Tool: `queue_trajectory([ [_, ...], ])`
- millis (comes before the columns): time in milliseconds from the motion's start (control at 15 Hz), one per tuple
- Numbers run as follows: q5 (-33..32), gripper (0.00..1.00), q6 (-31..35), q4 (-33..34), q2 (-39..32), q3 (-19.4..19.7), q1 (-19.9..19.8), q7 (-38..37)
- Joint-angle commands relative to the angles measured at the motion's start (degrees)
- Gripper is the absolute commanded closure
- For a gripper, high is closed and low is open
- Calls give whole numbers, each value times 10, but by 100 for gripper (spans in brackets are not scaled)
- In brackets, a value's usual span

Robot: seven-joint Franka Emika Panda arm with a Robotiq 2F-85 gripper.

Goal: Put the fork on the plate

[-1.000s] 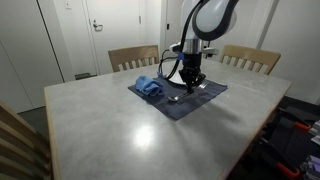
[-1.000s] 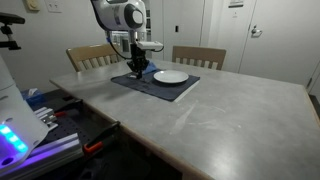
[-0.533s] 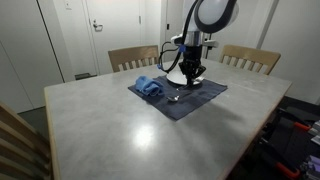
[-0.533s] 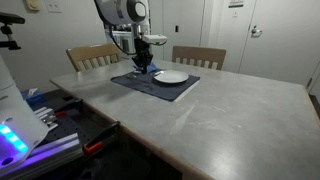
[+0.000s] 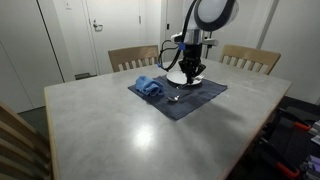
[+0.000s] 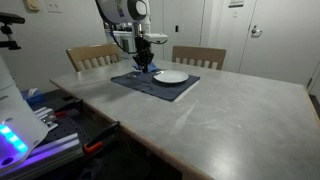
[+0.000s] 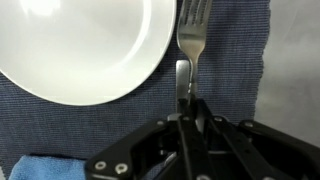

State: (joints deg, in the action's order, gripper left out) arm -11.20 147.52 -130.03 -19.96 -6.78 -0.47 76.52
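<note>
- Gripper [image 7: 187, 105], wrist view: its jaws are drawn almost together and clamp the handle of the fork [image 7: 190, 45] between them. The fingers press on either side of the slim metal shaft.
- Wrist view: the fork runs straight away from the gripper, tines at the top of the picture. It sits over the dark blue placemat [image 7: 225, 110], and its tines are just beside the rim of the plate [image 7: 80, 45]. No part of the fork is over the white surface. This view does not show whether the fork touches the placemat.
- Wrist view: the plate fills the upper left. A corner of a blue cloth [image 7: 40, 165] shows at the lower left, and a strip of the grey table [image 7: 295, 60] lies past the placemat's edge.
- In an exterior view, the gripper [image 5: 188, 74] points down, low over the placemat [image 5: 200, 100], with the plate [image 5: 177, 78] partly hidden behind it. The blue cloth [image 5: 150, 87] lies bunched on the placemat's other end, and a small silver utensil [image 5: 175, 98] rests near the front edge. The fork is small here, but its tines show beside the fingers.
- In an exterior view, the gripper [image 6: 144, 66] hangs over the placemat [image 6: 150, 88], just beside the plate [image 6: 171, 76], which lies flat on the placemat. Two wooden chairs [image 6: 198, 56] stand behind the table [image 6: 210, 125].
</note>
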Motion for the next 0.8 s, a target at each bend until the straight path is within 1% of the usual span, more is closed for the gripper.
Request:
queue_trajectory([
  [0, -5, 97, -8, 3, 1, 2, 0, -2],
  [133, -9, 97, -7, 6, -2, 4, -3, 5],
  [267, -32, 97, 1, 9, -5, 15, -1, 6],
  [400, -66, 97, 13, 14, -11, 25, -1, 21],
  [467, -88, 97, 4, 22, -15, 31, 2, 26],
  [667, -117, 97, 4, 39, -26, 29, -8, 79],
  [733, -121, 97, 14, 43, -32, 25, -13, 114],
])
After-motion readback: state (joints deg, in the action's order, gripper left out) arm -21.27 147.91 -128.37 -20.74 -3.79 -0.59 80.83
